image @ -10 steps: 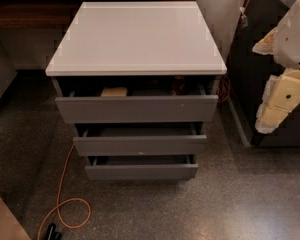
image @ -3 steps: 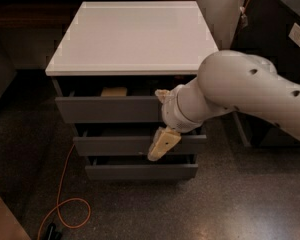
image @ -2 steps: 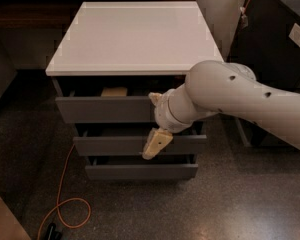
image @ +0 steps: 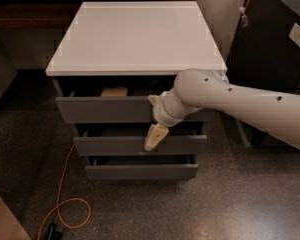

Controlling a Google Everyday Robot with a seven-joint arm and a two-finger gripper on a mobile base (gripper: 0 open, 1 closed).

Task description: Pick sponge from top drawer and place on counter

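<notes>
The jaws point down and are wide apart, and they show as two pale yellow fingers from this side. The gripper (image: pixel 155 137) hangs in front of the middle drawer (image: pixel 115 145) and the front of the top drawer (image: pixel 105 109). It holds nothing that I can see. The big white arm (image: pixel 240 106) comes in from the right and crosses the right part of the top drawer's front. The top drawer is pulled out a little. The sponge (image: pixel 114 91) lies inside it, on the left part, just behind the drawer front. Only its top shows over the edge. The gripper is to the right of the sponge and lower down, and it does not touch it. The counter (image: pixel 135 34) is white and shiny and sits on top of the drawers. The middle drawer and the bottom drawer (image: pixel 140 171) are each open a bit too. An orange cable (image: pixel 65 204) curls on the dark floor (image: pixel 190 209) at the lower left. A black box (image: pixel 270 39) stands on the right, behind the arm
</notes>
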